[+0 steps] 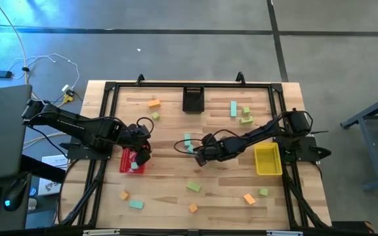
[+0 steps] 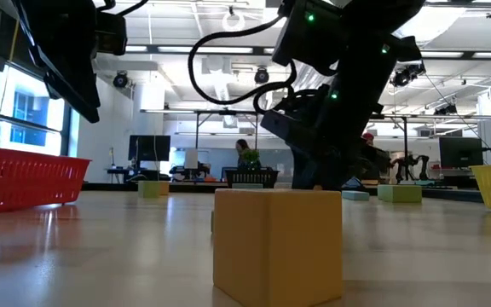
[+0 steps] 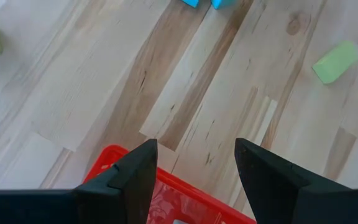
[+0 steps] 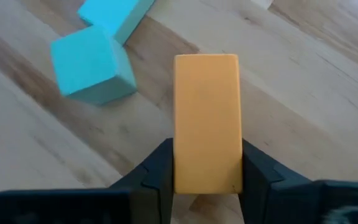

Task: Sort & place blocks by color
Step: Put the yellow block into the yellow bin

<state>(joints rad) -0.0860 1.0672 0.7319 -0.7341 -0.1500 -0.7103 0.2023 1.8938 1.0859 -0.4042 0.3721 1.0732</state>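
Observation:
Small orange, lime green and teal blocks lie scattered on the wooden table. My right gripper (image 1: 201,156) is at mid-table, shut on an orange bar (image 4: 207,118), next to a teal cube (image 4: 92,71) and a teal bar (image 4: 117,15). My left gripper (image 1: 143,152) hangs open over the right edge of the red bin (image 1: 131,162), fingers apart (image 3: 196,168) with nothing between them. Loose blocks include an orange one (image 1: 153,103), a green one (image 1: 193,187) and a teal one (image 1: 135,204). Another orange block (image 2: 278,243) sits close in the low view. My right gripper pinches the orange bar between its two fingers, on the two long sides at the end nearest the wrist (image 4: 207,177). The fingers lie along the bar, and its free end (image 4: 207,65) sticks out past the fingertips. Whether it rests on the table I cannot tell.
A yellow bin (image 1: 268,159) stands near the table's right edge and a black bin (image 1: 193,98) at the far middle. A black frame (image 1: 110,88) runs round the tabletop. Green blocks (image 1: 246,117) and a teal bar (image 1: 233,108) lie far right. Several blocks lie along the near edge.

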